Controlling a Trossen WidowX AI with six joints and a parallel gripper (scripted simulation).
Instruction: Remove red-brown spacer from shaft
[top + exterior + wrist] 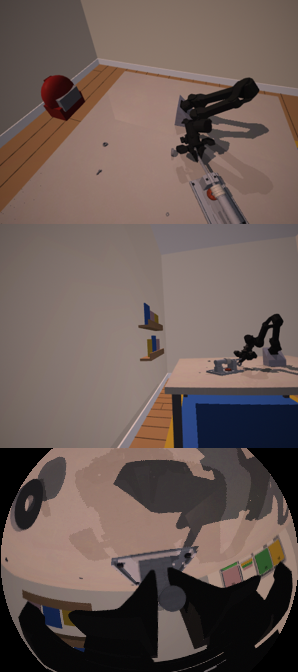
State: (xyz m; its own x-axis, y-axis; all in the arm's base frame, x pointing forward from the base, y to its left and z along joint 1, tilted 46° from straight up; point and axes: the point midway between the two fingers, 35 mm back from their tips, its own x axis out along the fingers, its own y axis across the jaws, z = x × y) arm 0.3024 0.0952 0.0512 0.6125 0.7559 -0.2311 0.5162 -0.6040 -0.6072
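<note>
The red-brown spacer (211, 194) (227, 369) is off the shaft and lies low beneath it, between the end bracket (206, 182) and the big housing block (230, 209) (219, 362). I cannot tell whether it touches the base plate or the table. The cream spacers (217, 191) (228, 361) remain around the shaft, against the housing side. The thin grey shaft (204, 165) runs through the bracket to my gripper (198, 158) (161, 579). My gripper is shut on the shaft, outside the bracket. The round shaft end (172, 598) shows at the fingers in the wrist view.
A grey ring (173, 152) (29, 504) stands beside the gripper. A nut (105, 144), a bolt (99, 172) and a small ring (167, 214) lie on the tabletop (133, 166). A red helmet-like object (56, 91) is beyond the table.
</note>
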